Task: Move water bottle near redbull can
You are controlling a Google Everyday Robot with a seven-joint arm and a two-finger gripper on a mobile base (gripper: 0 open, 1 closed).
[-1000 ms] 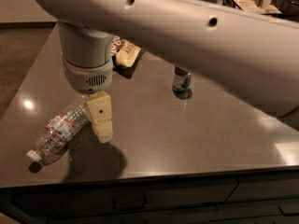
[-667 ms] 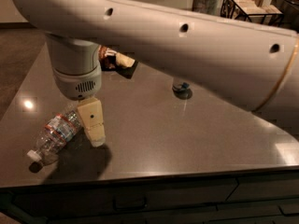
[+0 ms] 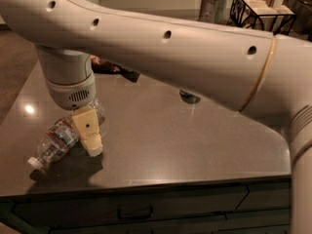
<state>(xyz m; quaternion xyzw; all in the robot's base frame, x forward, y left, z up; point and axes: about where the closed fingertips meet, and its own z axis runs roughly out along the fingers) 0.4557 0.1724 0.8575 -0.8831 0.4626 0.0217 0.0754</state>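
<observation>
A thick cream-white robot arm stretched across the view above a dark grey polished stone tabletop. Its pale cream gripper hung from a round wrist, low over the near left corner of the tabletop and right against the middle of a clear ribbed plastic water bottle. Whether the gripper was open or clamped on the bottle could not be told.

The bottle lay on its side in that near left corner, with its white cap pointing at the near left edge and a red, white and blue label band around its middle. The redbull can stood toward the middle of the far edge, well apart from the bottle. The arm hid most of it, so only its dark lower end showed.

The step in hand appeared to be grasping the bottle. The next move would likely call for a firm hold across the round, roll-prone body, then a lift and carry toward the far edge. The bottle would then be set down beside the can without toppling it.
</observation>
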